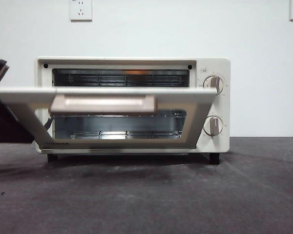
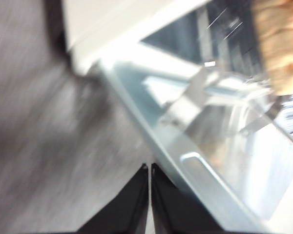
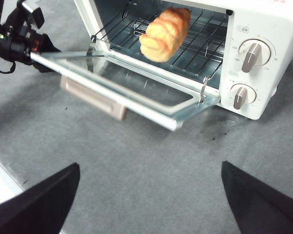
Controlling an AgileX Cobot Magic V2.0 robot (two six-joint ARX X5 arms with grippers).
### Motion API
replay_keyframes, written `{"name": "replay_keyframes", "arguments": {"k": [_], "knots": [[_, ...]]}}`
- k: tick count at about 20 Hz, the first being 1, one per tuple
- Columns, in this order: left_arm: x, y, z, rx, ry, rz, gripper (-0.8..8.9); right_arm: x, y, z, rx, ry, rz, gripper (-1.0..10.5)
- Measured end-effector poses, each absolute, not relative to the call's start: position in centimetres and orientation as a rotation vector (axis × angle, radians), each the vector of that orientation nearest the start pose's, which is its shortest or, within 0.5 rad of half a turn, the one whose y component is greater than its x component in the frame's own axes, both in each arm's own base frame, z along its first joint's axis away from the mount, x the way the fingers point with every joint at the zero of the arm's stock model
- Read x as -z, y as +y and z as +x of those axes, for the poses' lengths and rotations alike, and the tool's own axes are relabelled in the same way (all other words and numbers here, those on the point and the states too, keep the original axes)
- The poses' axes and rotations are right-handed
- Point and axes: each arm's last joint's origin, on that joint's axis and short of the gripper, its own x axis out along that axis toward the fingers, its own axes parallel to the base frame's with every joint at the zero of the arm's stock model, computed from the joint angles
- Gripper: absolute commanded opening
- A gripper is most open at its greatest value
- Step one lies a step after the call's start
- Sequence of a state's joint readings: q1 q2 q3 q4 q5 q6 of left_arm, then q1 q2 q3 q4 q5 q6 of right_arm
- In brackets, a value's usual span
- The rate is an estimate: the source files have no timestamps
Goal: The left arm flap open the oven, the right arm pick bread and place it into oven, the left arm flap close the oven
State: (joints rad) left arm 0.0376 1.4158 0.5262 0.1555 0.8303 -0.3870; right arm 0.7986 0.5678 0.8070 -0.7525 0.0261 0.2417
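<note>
The cream-white oven (image 1: pixel 212 66) stands mid-table with its glass door (image 1: pixel 19 95) hanging partly open, tilted, its beige handle (image 1: pixel 103 104) facing front. The golden bread (image 3: pixel 165 33) lies on the wire rack inside; it also shows in the left wrist view (image 2: pixel 278 44). The left arm (image 3: pixel 19 41) is at the door's free left corner, seen as a dark shape in the front view (image 1: pixel 0 73). My left gripper (image 2: pixel 149 170) is shut, its tip right by the door's metal edge. My right gripper (image 3: pixel 150 165) is open and empty, back from the oven over the mat.
Two round knobs (image 1: pixel 214 84) (image 1: pixel 213 126) sit on the oven's right panel. The grey mat (image 1: pixel 146 195) spreads in front of the oven. A white wall with an outlet (image 1: pixel 81 9) is behind. The table's pale edge (image 3: pixel 0 187) shows in the right wrist view.
</note>
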Motion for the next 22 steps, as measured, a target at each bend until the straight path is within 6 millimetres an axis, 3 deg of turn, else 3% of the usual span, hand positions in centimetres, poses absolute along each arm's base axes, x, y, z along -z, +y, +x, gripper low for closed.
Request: {"name": "replay_keyframes", "arguments": {"k": [22], "knots": [[-18.0,-0.6,26.1,0.664,0.59,-0.715,0.16,-31.4,7.5,7.4,-0.687,0.572,0.024,4.6]]}}
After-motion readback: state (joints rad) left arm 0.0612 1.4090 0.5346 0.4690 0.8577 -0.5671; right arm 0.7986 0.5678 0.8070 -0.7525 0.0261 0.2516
